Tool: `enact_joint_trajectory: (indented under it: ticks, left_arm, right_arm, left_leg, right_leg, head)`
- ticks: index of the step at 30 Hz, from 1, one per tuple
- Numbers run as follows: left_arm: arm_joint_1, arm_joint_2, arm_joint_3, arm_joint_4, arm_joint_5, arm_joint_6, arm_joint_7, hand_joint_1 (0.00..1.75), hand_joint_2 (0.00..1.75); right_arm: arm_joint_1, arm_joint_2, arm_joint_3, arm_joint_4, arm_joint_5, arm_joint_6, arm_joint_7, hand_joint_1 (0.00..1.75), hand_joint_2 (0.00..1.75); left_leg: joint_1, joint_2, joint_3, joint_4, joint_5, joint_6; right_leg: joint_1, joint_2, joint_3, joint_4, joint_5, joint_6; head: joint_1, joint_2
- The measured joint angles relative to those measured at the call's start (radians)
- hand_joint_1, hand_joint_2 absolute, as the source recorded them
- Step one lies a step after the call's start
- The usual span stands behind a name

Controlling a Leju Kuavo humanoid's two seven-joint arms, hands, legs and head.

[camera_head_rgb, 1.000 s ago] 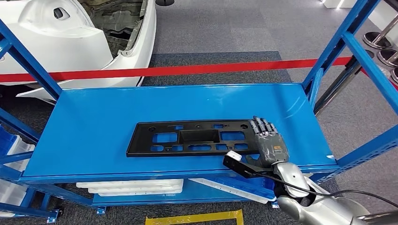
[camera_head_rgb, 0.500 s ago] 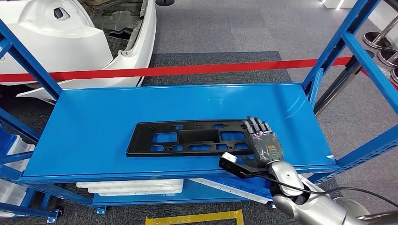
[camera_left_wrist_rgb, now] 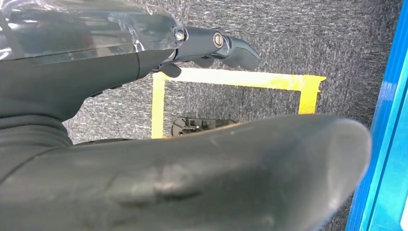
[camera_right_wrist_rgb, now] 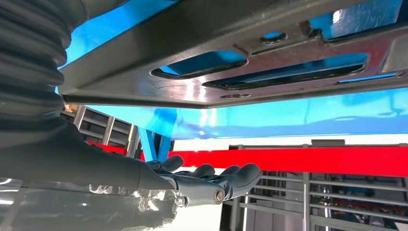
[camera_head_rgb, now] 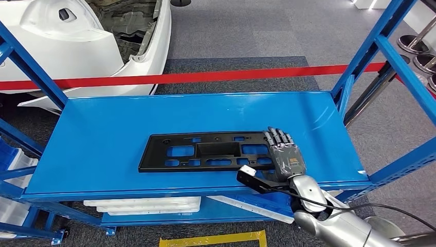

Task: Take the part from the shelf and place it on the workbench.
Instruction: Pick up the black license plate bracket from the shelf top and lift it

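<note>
Right hand (camera_head_rgb: 284,157) lies palm down at the right end of the one black part (camera_head_rgb: 205,151), its fingers (camera_head_rgb: 276,137) stretched flat and slightly apart over that end. They rest on or just above the plastic; the head view does not settle whether they actually touch it, and nothing is grasped. In the right wrist view the same hand (camera_right_wrist_rgb: 202,183) shows straight, spread fingers with no object in them, and the part (camera_right_wrist_rgb: 250,53) sits close by, its cut-outs letting the blue shelf surface through.

That single part is a long flat panel with several rectangular openings, lying flat on the top level of the blue shelf (camera_head_rgb: 103,134), nearer the front edge than the back and a little right of centre. One lower level of the shelf holds white panels (camera_head_rgb: 149,205).

Left hand (camera_left_wrist_rgb: 211,45) hangs over grey carpet with its fingers loosely extended and nothing in them; below it, one yellow tape square (camera_left_wrist_rgb: 231,79) marks the floor.

Behind the shelf runs one red barrier strip (camera_head_rgb: 195,77), and beyond it stands one white car body (camera_head_rgb: 77,46).
</note>
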Motion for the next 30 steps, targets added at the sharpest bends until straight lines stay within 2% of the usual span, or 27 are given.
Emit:
enact_joint_trajectory:
  ticks: [15, 30]
  left_arm:
    - [0.001, 0.000, 0.000, 0.000, -0.005, -0.005, 0.020, 0.00, 0.00]
    - [0.001, 0.000, 0.000, -0.010, -0.007, 0.005, 0.035, 0.00, 0.00]
  right_arm:
    - [-0.004, 0.010, 0.004, 0.057, 0.058, -0.092, 0.020, 0.00, 1.75]
    - [0.001, 0.010, -0.009, 0.076, 0.095, -0.139, 0.021, 0.00, 1.75]
  left_leg:
    - [0.000, 0.000, 0.000, 0.000, 0.000, 0.000]
    - [0.000, 0.000, 0.001, 0.000, 0.000, 0.000]
  right_leg:
    - [0.000, 0.000, 0.000, 0.000, 0.000, 0.000]
    - [0.000, 0.000, 0.000, 0.000, 0.000, 0.000]
  head:
    - [0.000, 0.000]
    - [0.000, 0.000]
